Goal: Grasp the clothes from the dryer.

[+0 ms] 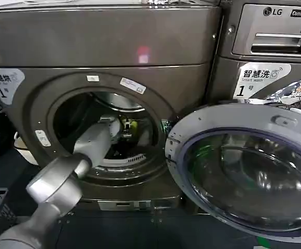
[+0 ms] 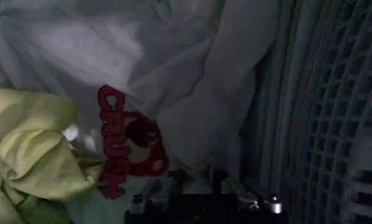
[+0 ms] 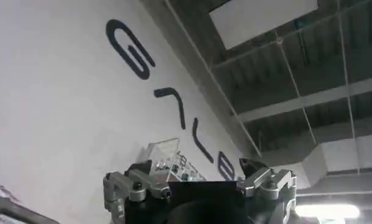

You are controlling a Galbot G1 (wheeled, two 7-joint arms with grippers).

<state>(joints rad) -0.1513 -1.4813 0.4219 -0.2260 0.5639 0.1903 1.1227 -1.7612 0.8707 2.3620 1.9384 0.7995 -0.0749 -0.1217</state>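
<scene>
I see the clothes [image 2: 64, 140] — lime-green and white fabric — lying inside the dryer [image 1: 103, 46] drum. My left gripper [image 1: 120, 128] reaches through the porthole beside them; grip unreadable. My right gripper [image 3: 201, 182] points ceilingward, spread wide, empty.
</scene>
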